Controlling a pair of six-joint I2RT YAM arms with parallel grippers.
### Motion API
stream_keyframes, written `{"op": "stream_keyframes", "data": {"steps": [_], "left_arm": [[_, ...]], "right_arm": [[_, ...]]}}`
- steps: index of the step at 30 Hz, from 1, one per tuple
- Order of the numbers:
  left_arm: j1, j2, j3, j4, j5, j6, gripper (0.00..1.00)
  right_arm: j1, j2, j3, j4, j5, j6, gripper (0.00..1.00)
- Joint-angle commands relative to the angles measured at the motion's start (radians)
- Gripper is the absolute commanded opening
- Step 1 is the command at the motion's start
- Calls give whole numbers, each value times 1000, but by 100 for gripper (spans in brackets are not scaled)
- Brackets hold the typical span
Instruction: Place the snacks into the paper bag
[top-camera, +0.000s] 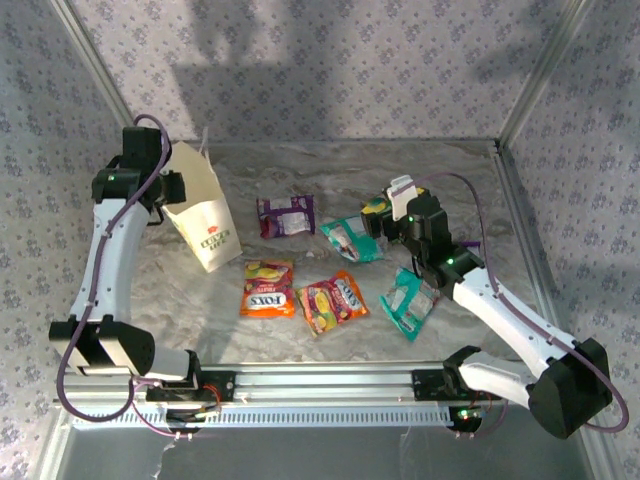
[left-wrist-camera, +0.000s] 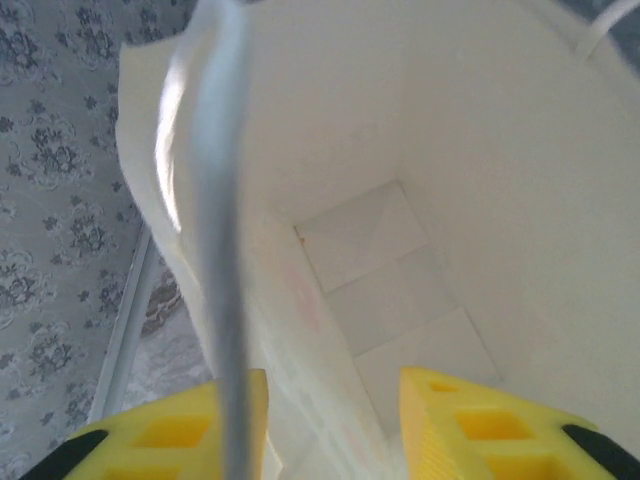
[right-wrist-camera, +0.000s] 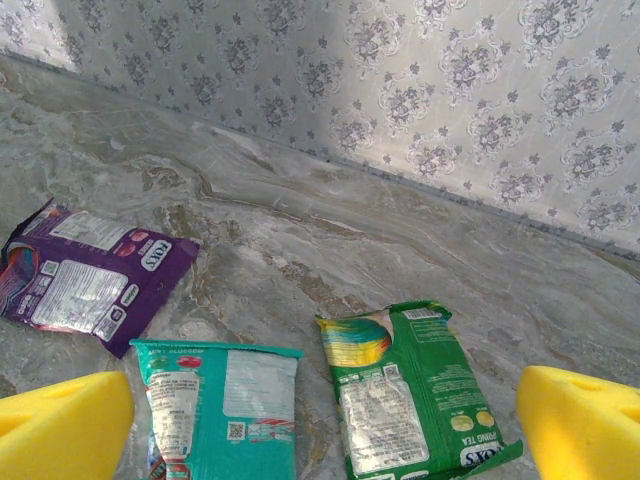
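Observation:
The white paper bag (top-camera: 205, 228) stands tilted at the left of the table. My left gripper (top-camera: 172, 198) is at its rim. In the left wrist view the bag's inside (left-wrist-camera: 400, 270) shows a bare bottom, and the side wall runs between the parted yellow fingers (left-wrist-camera: 480, 430) of the left gripper (left-wrist-camera: 335, 430). A blurred cord handle (left-wrist-camera: 225, 250) crosses in front. My right gripper (right-wrist-camera: 325, 430) hangs open over a green snack (right-wrist-camera: 420, 400) and a teal snack (right-wrist-camera: 225, 410), with a purple snack (right-wrist-camera: 90, 285) to their left. On the table lie two orange snacks (top-camera: 267, 288) (top-camera: 333, 302) and another teal snack (top-camera: 410, 302).
Patterned walls (right-wrist-camera: 450, 100) close the table at the back and sides, with metal posts (top-camera: 530, 90) at the corners. A metal rail (top-camera: 330, 385) runs along the near edge between the arm bases.

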Motion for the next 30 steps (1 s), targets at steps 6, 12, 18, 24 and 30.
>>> {"op": "stream_keyframes", "data": {"steps": [6, 12, 18, 24, 30], "left_arm": [[6, -70, 52, -120, -50, -45, 48], [7, -72, 71, -168, -90, -104, 55], [7, -37, 73, -157, -65, -161, 56], [11, 3, 83, -146, -54, -219, 56], [17, 39, 65, -140, -30, -229, 51]], "right_arm": [[9, 30, 45, 0, 10, -15, 100], [9, 41, 32, 17, 4, -20, 100], [8, 51, 24, 21, 8, -30, 100], [6, 48, 24, 19, 8, -28, 100], [5, 46, 29, 17, 4, -31, 100]]}}
